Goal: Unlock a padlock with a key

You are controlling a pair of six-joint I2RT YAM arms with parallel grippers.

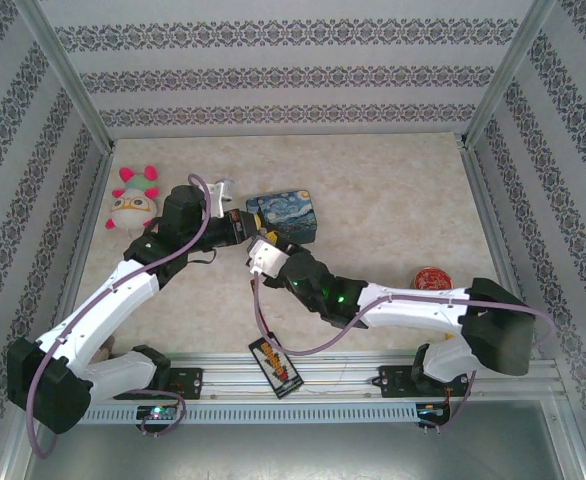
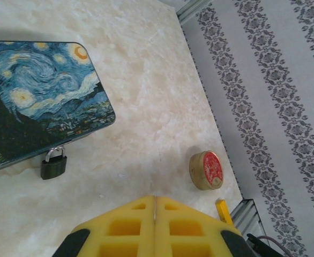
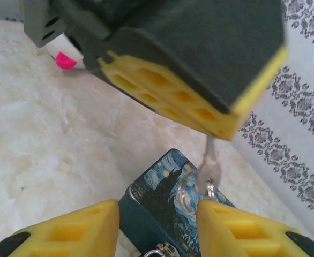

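Overhead, the left gripper (image 1: pixel 239 225) and the right gripper (image 1: pixel 257 250) meet almost tip to tip just beside the near-left corner of the painted tin (image 1: pixel 285 215). Their jaws are too small there to judge.

From the left wrist, that gripper's yellow pads are pressed flat together with only a thin seam between them. Ahead and to the left of those fingers, the padlock (image 2: pixel 54 165) hangs by its shackle from the tin's front edge. Its dark body lies on the table and the shackle looks closed. A round red-lidded puck (image 2: pixel 206 170) lies ahead to the right, well apart.

From the right wrist, the right gripper's own fingers stand moderately apart with nothing clamped between them. Above them, the left gripper's closed pads pinch the key (image 3: pixel 210 160). It dangles with its ring toward the inner face of the right-hand finger; I cannot tell whether they touch. The tin lies beyond the gap.

The step in hand looks like a mid-air regrasp or handover of the key, with insertion not yet begun. Next, the key needs a firm hold with its blade free, then lining up with the keyhole while the other gripper steadies the lock body.
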